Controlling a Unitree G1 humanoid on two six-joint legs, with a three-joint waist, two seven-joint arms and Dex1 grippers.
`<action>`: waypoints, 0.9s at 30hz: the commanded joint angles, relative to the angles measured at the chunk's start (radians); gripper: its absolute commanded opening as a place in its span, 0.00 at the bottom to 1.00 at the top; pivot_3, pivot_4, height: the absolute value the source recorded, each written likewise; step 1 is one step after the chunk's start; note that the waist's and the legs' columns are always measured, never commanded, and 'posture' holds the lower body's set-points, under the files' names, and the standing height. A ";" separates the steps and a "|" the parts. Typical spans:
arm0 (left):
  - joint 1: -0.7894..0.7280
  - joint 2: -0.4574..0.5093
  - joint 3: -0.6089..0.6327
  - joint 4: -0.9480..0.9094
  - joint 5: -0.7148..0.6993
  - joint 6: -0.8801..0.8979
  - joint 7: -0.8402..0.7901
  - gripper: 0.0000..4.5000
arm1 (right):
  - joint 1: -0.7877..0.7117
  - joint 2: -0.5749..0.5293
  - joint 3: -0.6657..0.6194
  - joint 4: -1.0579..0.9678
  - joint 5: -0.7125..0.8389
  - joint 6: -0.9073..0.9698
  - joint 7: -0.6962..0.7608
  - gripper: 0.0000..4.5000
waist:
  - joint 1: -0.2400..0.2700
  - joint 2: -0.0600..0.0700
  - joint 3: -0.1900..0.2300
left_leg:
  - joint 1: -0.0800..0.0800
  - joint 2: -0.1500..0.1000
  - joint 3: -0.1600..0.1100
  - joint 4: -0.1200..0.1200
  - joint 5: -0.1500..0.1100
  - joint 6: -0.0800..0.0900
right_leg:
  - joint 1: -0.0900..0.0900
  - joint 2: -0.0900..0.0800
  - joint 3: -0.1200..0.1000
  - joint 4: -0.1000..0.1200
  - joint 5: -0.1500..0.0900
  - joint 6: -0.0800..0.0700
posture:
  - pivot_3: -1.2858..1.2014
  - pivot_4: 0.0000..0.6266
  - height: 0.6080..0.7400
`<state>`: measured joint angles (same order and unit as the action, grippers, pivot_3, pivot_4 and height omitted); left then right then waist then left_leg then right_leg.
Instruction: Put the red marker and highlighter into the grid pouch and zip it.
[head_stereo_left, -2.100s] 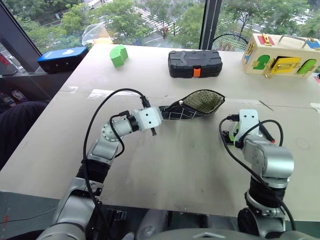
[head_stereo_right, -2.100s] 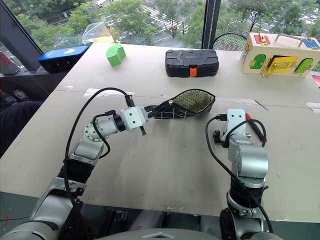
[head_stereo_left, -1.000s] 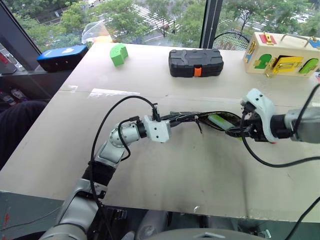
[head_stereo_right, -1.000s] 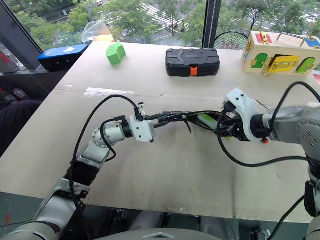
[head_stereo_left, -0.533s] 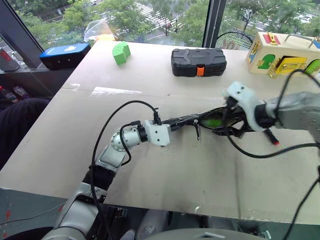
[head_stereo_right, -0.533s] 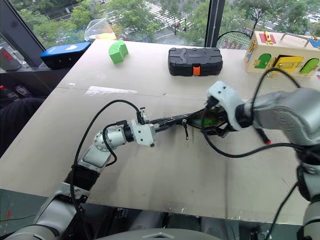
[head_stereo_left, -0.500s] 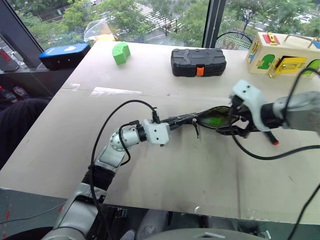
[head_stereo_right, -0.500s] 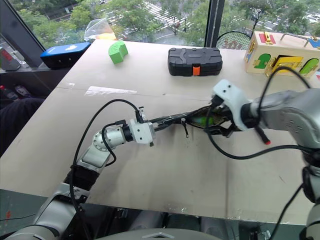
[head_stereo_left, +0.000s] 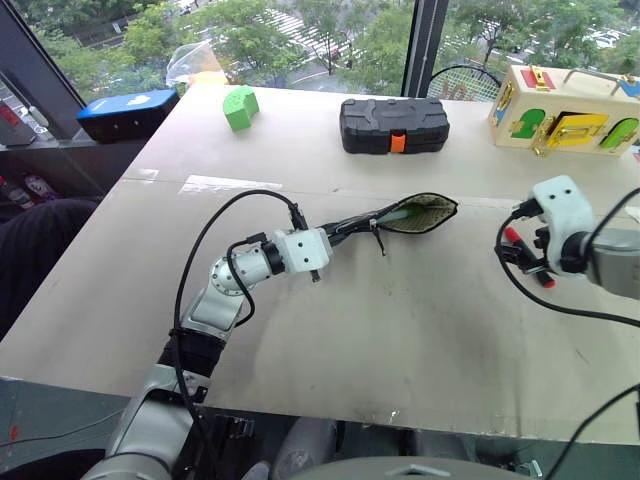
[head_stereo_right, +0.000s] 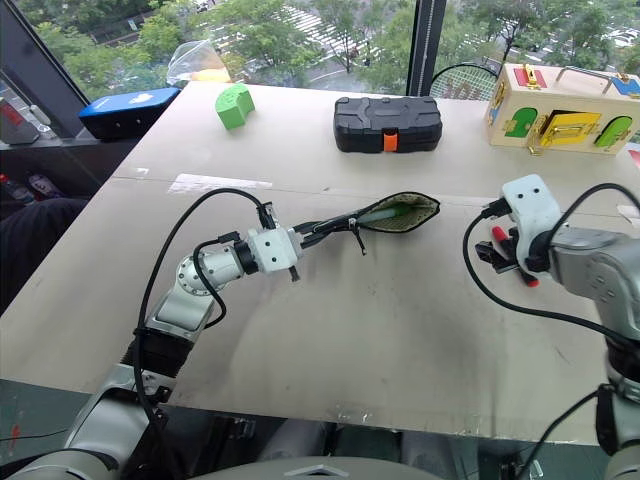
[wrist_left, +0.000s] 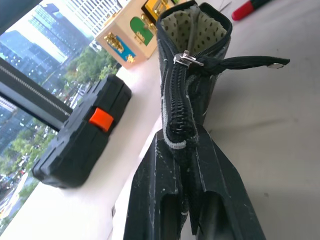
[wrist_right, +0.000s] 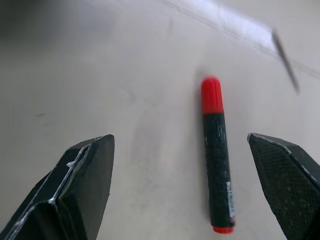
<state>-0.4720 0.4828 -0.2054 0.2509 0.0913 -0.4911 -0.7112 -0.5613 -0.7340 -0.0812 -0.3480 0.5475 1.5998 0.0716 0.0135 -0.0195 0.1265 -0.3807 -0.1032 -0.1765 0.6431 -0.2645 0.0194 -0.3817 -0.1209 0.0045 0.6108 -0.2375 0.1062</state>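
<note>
Here, my left fingers (wrist_left: 187, 200) are pinched on the closed end of the pouch (head_stereo_left: 415, 214), holding it off the counter (head_stereo_left: 380, 320) with the mouth turned toward my right side. The zipper is undone over the far part; the slider and its black cord (wrist_left: 240, 62) hang at the mouth. Tan speckled lining shows inside. A pale green strip, the highlighter (head_stereo_left: 397, 213), lies in the opening, mostly covered by the fabric. White grid lines run along the pouch's side; no label legible from here.

My right fingers (wrist_right: 190, 190) are spread wide, holding nothing, poised above the counter. The marker (wrist_right: 218, 156) lies flat on the bare counter between them, not touched by either one: red cap toward the far end, black barrel, red tip at the near end. Small pale print runs along the barrel near the red end; too small to read. In the head views the marker sits just under my right hand, well apart from the pouch.

Farther back on the counter: a black hard case (head_stereo_left: 391, 124) with an orange latch, no writing visible. A green arched block (head_stereo_left: 238, 107) off toward my left. A wooden latch box (head_stereo_left: 566, 111) with coloured doors at the far right. A blue box (head_stereo_left: 127, 112) lies beside the counter's left edge.
</note>
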 joint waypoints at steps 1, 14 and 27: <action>-0.015 -0.016 0.002 -0.039 -0.001 0.006 0.017 0.00 | -0.055 0.011 -0.001 0.163 -0.075 -0.063 0.013 0.96 | 0.000 0.000 0.000 | 0.000 0.000 0.000 0.000 0.000 0.000 | 0.000 0.000 0.000 0.000 0.000 0.000 | 0.52 0.24 1.00; 0.089 -0.096 -0.022 -0.190 0.042 0.096 0.087 0.00 | -0.164 -0.122 0.203 0.617 -0.173 -0.245 0.323 0.44 | 0.000 0.000 -0.001 | 0.001 0.000 0.001 0.001 0.000 0.000 | 0.002 0.001 0.001 -0.001 0.000 0.000 | 0.52 0.24 1.00; 0.063 -0.128 -0.041 -0.141 0.049 0.107 0.098 0.00 | 0.109 -0.209 -0.139 -0.014 0.039 -0.066 0.472 0.04 | 0.008 0.003 0.000 | -0.001 0.000 0.001 0.004 -0.001 0.002 | 0.002 0.000 0.001 -0.001 0.001 0.000 | 0.52 0.24 1.00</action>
<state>-0.3905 0.3572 -0.2467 0.1152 0.1540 -0.3579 -0.6149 -0.4393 -0.9121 -0.1436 -0.2695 0.5520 1.5096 0.5211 0.0211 -0.0167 0.1261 -0.3813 -0.1034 -0.1759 0.6473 -0.2656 0.0214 -0.3793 -0.1206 0.0053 0.6100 -0.2369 0.1062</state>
